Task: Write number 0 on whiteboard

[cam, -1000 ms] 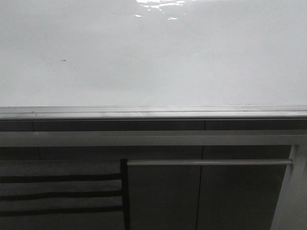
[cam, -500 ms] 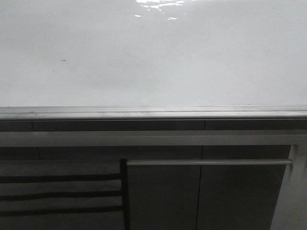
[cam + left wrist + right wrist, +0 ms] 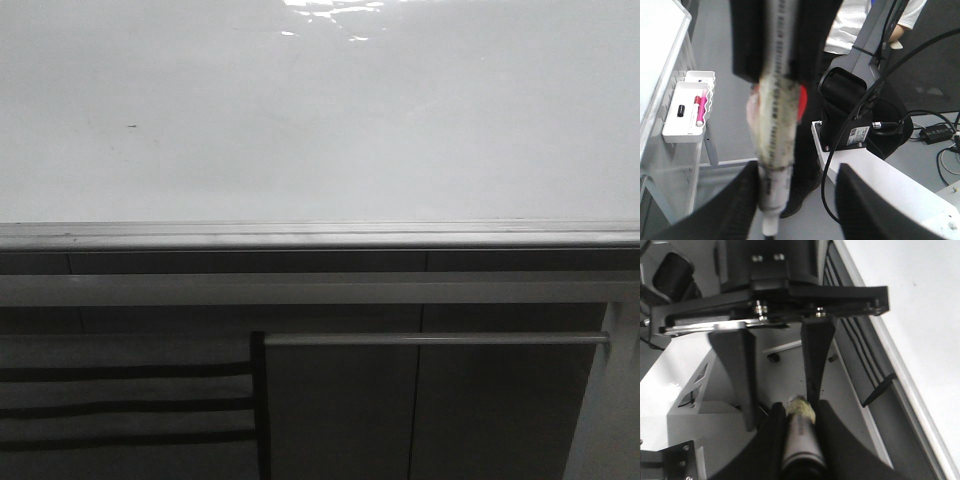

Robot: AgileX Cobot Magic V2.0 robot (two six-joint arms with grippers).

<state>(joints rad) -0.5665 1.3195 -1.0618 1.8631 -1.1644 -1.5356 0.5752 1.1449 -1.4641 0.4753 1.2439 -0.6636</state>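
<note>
Whiteboard (image 3: 320,120) was blank in front view, no number 0 drawn yet, only tiny dark speck (image 3: 131,126). Neither arm showed there. Right tool (image 3: 799,440) was clamped on marker (image 3: 801,432), whiteboard (image 3: 920,305) off to its side, apart. Left tool (image 3: 795,200) stood wide; taped marker (image 3: 772,150) hung between fingers, grip uncertain. Likely step: bring tip to board. Judgement: approach square, light steady pressure, one continuous loop, close it cleanly.
</note>
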